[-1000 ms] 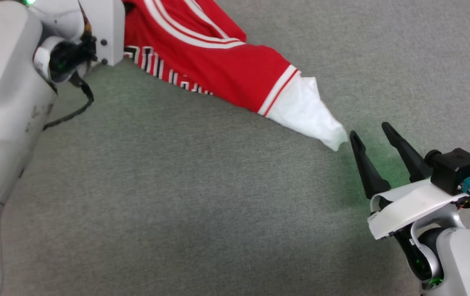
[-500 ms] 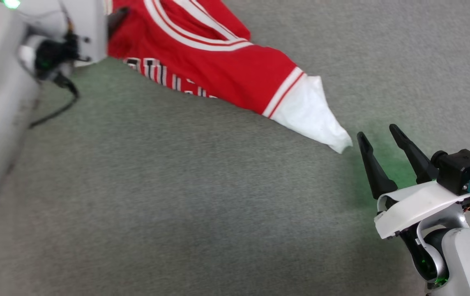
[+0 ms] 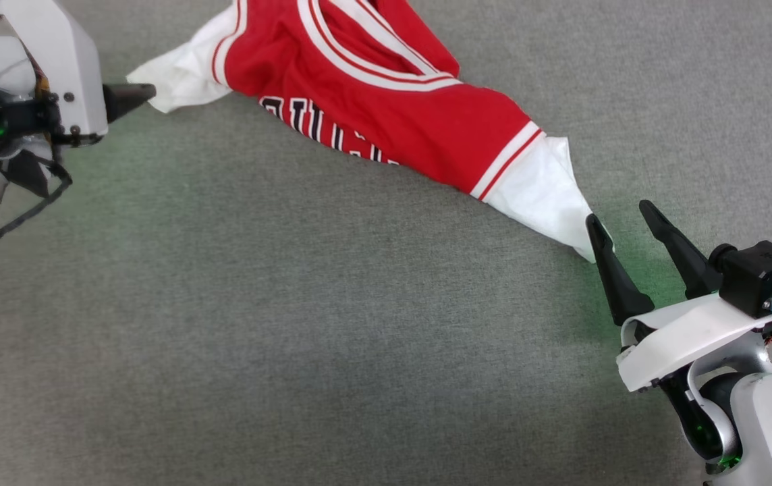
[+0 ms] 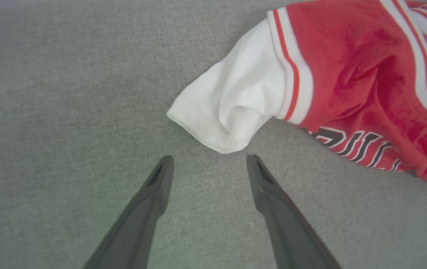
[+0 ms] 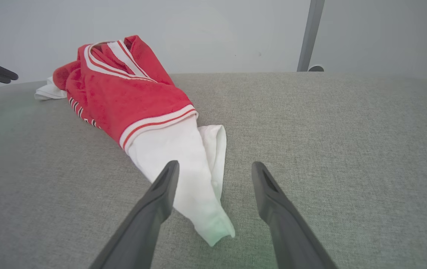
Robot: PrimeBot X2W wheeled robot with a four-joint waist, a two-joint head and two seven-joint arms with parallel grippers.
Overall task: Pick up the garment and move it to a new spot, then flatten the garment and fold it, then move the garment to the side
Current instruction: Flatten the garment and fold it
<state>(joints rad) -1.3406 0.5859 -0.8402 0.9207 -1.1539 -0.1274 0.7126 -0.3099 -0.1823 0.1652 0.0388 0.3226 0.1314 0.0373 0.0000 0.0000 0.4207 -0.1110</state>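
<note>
Spread wide, the right end effector (image 5: 214, 164) is beside the garment's (image 5: 124, 97) sleeve (image 5: 178, 149).

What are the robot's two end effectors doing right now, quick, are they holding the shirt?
Left end effector: open, holding nothing.
Right end effector: open, holding nothing; the garment has a white sleeve tip right beside it.

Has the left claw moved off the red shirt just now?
Yes. The left gripper backed off leftward in the head view: earlier it hid the garment's white sleeve; now its open fingers sit just clear of it.
</note>
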